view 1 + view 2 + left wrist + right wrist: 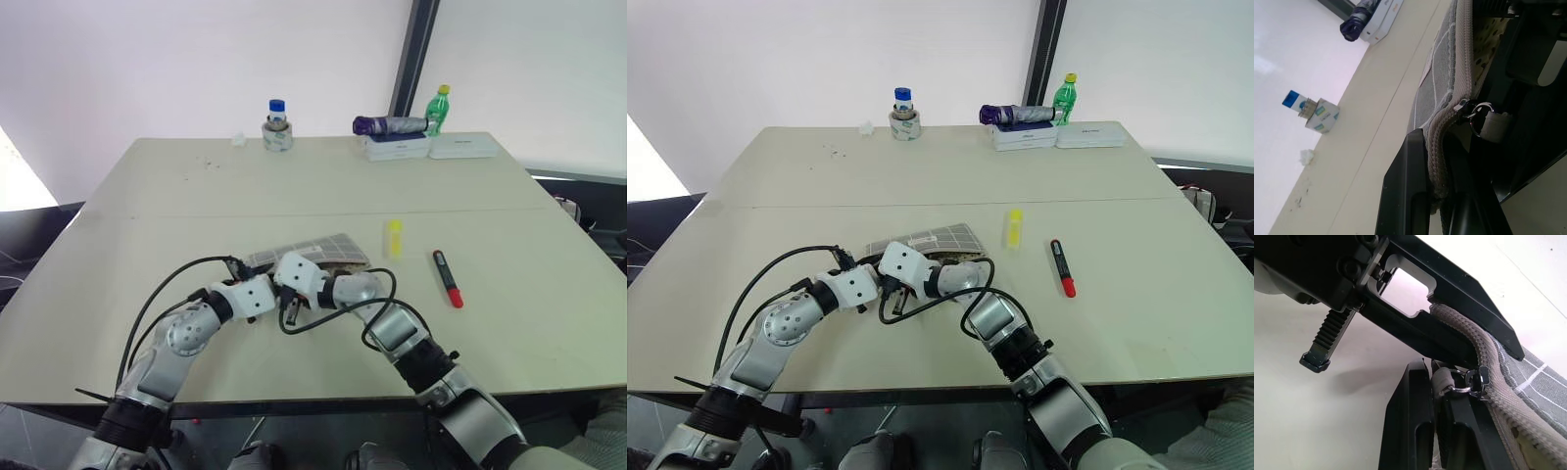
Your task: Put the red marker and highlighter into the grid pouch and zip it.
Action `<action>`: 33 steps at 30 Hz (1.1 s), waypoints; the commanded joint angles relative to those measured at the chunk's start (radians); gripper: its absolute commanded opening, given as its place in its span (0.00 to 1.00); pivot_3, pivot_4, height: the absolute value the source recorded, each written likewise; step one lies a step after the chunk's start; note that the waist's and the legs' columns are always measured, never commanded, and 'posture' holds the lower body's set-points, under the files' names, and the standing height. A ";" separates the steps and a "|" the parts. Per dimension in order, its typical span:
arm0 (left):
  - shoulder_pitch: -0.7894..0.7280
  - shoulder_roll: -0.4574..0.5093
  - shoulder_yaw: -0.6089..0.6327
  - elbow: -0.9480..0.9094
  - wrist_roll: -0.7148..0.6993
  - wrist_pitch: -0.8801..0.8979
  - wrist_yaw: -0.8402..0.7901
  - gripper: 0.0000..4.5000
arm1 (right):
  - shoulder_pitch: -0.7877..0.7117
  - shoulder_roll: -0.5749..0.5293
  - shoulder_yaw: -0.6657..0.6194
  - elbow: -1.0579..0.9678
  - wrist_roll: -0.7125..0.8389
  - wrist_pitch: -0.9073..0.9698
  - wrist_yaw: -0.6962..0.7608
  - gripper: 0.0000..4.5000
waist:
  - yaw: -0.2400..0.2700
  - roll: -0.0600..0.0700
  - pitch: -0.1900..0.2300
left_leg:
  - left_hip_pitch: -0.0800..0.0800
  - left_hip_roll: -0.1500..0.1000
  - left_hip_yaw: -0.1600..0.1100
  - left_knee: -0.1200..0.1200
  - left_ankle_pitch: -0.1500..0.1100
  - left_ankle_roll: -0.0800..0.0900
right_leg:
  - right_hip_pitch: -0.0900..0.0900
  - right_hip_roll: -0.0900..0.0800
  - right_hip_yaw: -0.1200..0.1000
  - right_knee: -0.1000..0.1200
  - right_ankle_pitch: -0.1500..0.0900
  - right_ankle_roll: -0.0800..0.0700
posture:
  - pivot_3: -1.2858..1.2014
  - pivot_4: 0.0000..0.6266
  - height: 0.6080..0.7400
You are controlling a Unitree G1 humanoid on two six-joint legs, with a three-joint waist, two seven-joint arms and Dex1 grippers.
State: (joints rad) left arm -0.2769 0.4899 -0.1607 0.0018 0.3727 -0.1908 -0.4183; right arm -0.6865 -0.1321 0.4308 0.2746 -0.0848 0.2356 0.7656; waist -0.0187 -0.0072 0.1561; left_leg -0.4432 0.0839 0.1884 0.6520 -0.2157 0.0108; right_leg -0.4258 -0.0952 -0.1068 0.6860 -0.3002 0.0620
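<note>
1. Head views: the left gripper held the grid pouch's left end up off the beige table (196, 206), well back from the front edge and roughly at its middle. Both arms met at the pouch's near-left end. The left gripper (277, 285) was closed on the pouch's edge; the right gripper (291, 291) crossed in from the right and sat just beside it, closed at the zip. The highlighter (394, 238) lay on the bare table just to the right of the pouch, and the red marker (448, 278) further right, apart from both; neither was in the pouch. Along the far edge stood a tape roll with a blue-capped jar (277, 128), a purple folded umbrella (390, 124) on white boxes (429, 147), and a green bottle (438, 110).

2. Left wrist view: the left gripper's black fingers (1405, 191) pinched the pouch's ribbed zip seam (1437, 147). The metal zip pull (1475, 115) hung right beside them, and the pouch mouth gaped, showing a spotted lining.

3. Right wrist view: the right gripper's fingers (1410, 426) were closed on the pale pull cord (1442, 383) attached to the zip ring, with the left gripper clamping the seam just above.
</note>
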 commanded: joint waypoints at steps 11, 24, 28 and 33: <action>-0.015 0.017 0.019 -0.020 0.001 -0.015 0.041 0.00 | 0.054 -0.142 -0.035 -0.213 0.039 -0.007 0.112 0.78 | 0.003 0.000 0.000 | 0.000 0.000 -0.001 0.000 0.000 0.000 | 0.000 -0.001 0.000 0.000 0.000 0.000 | 0.52 0.24 1.00; -0.002 0.052 0.070 0.024 -0.042 -0.042 0.065 0.00 | 0.147 -0.303 -0.368 -0.270 0.232 0.021 0.061 0.78 | 0.003 -0.001 0.000 | 0.000 0.000 -0.001 -0.001 -0.002 0.003 | 0.000 -0.001 0.000 -0.001 0.000 0.000 | 0.52 0.24 1.00; 0.000 0.070 0.067 0.042 -0.042 -0.080 0.068 0.00 | 0.259 -0.241 -0.504 -0.322 0.249 -0.054 -0.126 0.78 | 0.008 -0.001 0.000 | 0.000 0.000 -0.001 -0.001 -0.001 0.001 | 0.001 -0.001 -0.001 -0.002 0.000 0.000 | 0.52 0.24 1.00; -0.006 0.080 0.071 0.081 -0.047 -0.117 0.079 0.00 | 0.533 -0.149 -0.582 -0.550 0.191 -0.058 -0.353 0.78 | 0.007 -0.001 0.000 | 0.000 -0.001 -0.001 -0.002 0.000 0.000 | 0.001 -0.001 0.000 -0.002 0.000 0.000 | 0.52 0.24 1.00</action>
State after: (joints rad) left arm -0.2721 0.5617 -0.1133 0.0888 0.3400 -0.2844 -0.3555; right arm -0.1601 -0.2914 -0.1181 -0.1801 0.1184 0.1965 0.4721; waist -0.0116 -0.0079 0.1565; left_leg -0.4433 0.0832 0.1873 0.6494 -0.2161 0.0110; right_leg -0.4253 -0.0966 -0.1073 0.6835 -0.3004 0.0622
